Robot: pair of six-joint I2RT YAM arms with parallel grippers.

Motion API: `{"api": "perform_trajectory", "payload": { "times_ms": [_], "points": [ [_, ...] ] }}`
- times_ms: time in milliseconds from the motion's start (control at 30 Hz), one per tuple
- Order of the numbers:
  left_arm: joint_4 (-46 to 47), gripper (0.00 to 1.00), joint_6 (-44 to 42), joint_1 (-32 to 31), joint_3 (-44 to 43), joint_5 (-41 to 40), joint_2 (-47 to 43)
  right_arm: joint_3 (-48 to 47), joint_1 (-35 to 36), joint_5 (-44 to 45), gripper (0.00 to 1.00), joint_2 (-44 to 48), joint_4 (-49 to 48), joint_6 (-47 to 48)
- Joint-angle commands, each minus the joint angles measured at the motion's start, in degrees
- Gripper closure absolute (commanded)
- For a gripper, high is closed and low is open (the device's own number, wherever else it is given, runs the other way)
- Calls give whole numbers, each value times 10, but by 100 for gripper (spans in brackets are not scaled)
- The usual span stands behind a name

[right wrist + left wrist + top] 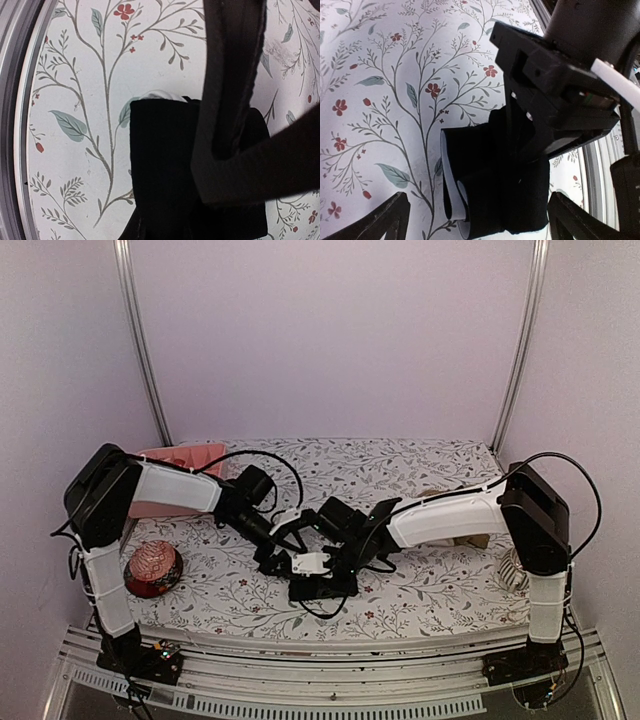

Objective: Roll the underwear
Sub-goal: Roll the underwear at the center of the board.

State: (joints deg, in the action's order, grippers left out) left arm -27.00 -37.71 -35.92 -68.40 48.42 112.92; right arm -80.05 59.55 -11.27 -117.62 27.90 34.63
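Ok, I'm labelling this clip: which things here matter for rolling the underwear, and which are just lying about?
Job: black underwear, right hand gripping it, open left hand.
Lying about: red bowl, pink item at the back left.

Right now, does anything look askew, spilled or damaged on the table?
Nothing stands out. The black underwear sits rolled on the floral table, white trim showing at one end, with the right pincer shut on it.
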Motion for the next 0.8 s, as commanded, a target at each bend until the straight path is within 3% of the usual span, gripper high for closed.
{"api": "perform_trajectory", "payload": {
  "times_ms": [0, 367, 600, 767],
  "points": [
    [59, 2, 47, -14, 88, 56, -68, 33, -29, 41, 88, -37, 19, -81],
    [21, 1, 56, -6, 94, 96, -64, 30, -32, 31, 88, -36, 19, -89],
    [173, 1, 171, 6, 184, 61, -137, 32, -32, 18, 88, -36, 24, -90],
    [178, 1, 180, 22, 205, 67, -177, 34, -32, 21, 88, -31, 26, -91]
  ]
}}
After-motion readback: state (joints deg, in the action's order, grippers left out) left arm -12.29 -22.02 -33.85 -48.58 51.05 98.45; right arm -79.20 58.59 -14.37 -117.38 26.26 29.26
